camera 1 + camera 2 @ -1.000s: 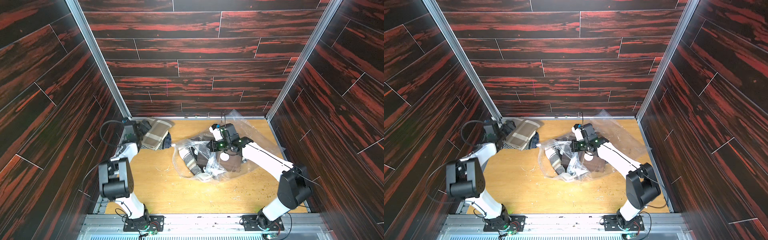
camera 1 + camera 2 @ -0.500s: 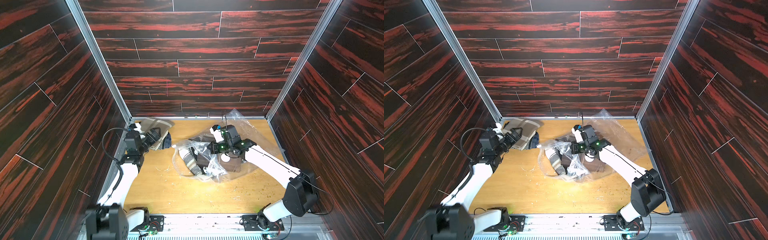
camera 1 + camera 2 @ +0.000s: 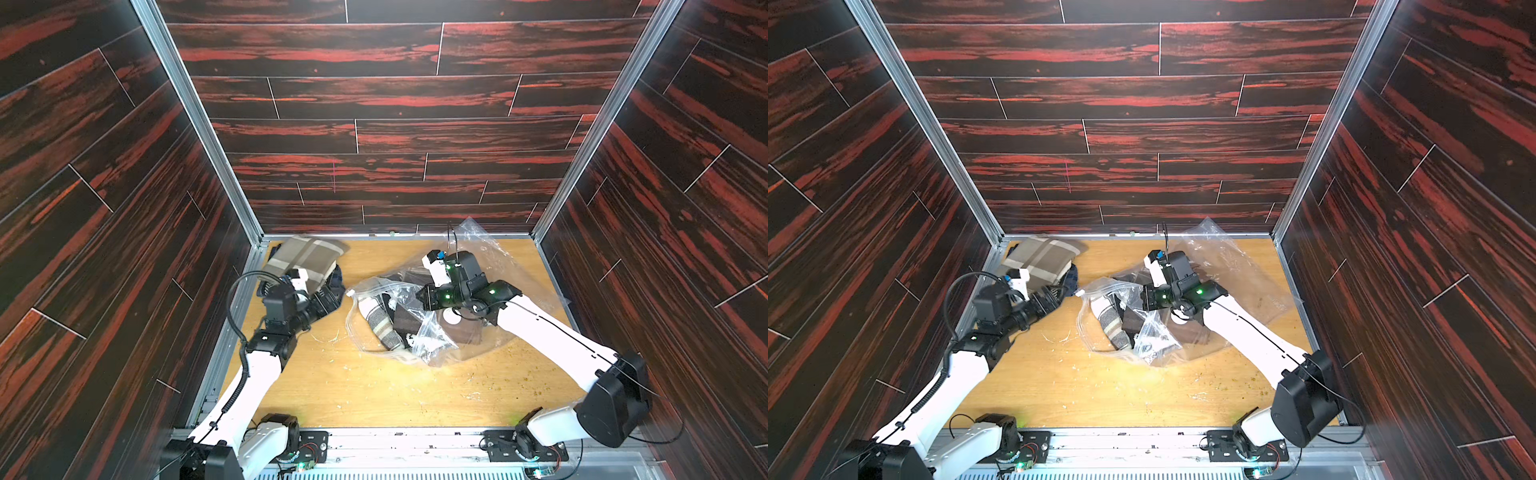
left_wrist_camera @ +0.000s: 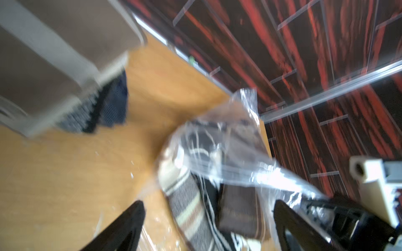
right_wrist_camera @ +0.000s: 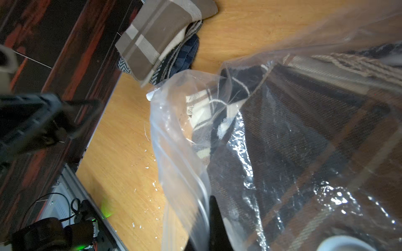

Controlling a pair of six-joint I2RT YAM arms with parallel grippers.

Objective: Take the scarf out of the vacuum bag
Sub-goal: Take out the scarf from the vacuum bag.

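Wooden table (image 3: pixel 332 395) inside dark panelled walls (image 3: pixel 395 104) holds the bag (image 3: pixel 436 345), right of centre, a scarf (image 3: pixel 380 324) inside it. The right gripper (image 3: pixel 423 297) is pinched together on the bag's plastic; the left gripper (image 4: pixel 208 206) hovers empty, jaws spread, between bag and a folded pile (image 3: pixel 303 257).

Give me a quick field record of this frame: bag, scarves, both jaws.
vacuum bag: crumpled on the table, centre-right, mouth open toward the left jaws
in bag: striped scarf and brown plaid scarf, both inside
outside bag: folded scarf pile, far-left corner
left jaws: open, empty, aimed at bag mouth
right jaws: shut on vacuum bag plastic near mouth
task: not done
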